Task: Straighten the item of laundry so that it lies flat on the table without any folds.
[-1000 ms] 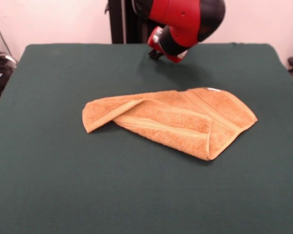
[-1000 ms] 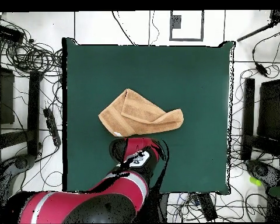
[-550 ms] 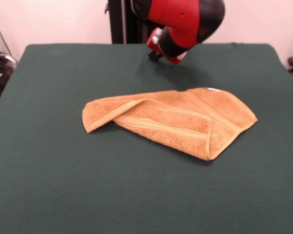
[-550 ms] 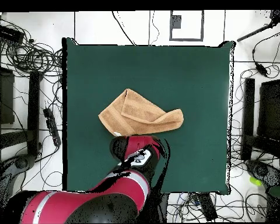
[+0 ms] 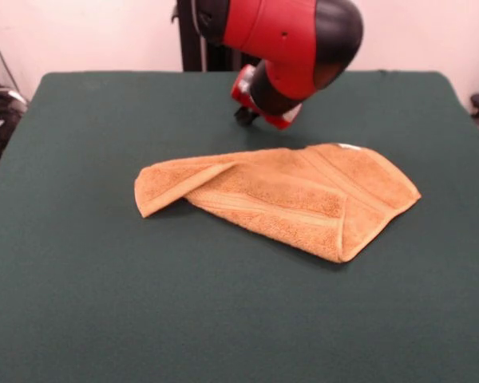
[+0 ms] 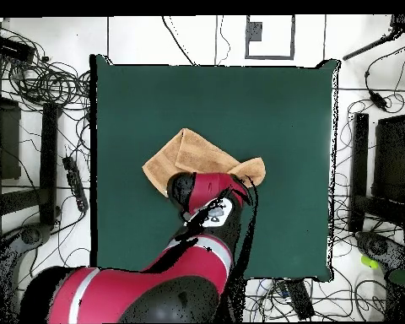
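Observation:
The item of laundry, an orange-tan towel, lies crumpled on the dark green table. Its left part is folded over itself and a woven stripe band runs across the top layer. The red and black arm hangs over the towel's far edge. A small dark tip of the gripper shows beneath the arm, just above the cloth behind the towel. In the overhead view the arm covers the towel's edge nearest the robot, and the gripper is hidden under it. Nothing is seen held.
Green cloth of the table spreads wide on all sides of the towel. Beyond the table's edges, tangled cables and dark equipment lie on the floor.
The arm has moved from behind the towel toward it and now overlaps the towel's robot-side edge in the overhead view. The towel has not shifted.

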Controlling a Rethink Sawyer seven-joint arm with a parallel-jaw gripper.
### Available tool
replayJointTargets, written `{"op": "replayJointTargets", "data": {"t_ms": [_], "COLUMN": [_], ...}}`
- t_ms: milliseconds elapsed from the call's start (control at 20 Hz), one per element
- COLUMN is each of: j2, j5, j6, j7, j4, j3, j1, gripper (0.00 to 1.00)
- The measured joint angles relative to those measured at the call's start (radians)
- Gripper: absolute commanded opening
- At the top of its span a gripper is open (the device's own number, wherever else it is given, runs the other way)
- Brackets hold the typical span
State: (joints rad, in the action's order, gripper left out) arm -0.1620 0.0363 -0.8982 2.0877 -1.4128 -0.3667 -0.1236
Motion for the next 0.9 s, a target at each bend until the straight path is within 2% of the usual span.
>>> {"op": "replayJointTargets", "data": {"t_ms": [550,900], "j2": [0.006,0.011], "j5": [-0.039,-0.041], "j6": [-0.117,-0.134], "j7": [0.000,0.000], "j4": [0.232,0.279], "j3": [0.041,0.050], "j1": [0.043,0.044], "gripper": [0.00,0.00]}}
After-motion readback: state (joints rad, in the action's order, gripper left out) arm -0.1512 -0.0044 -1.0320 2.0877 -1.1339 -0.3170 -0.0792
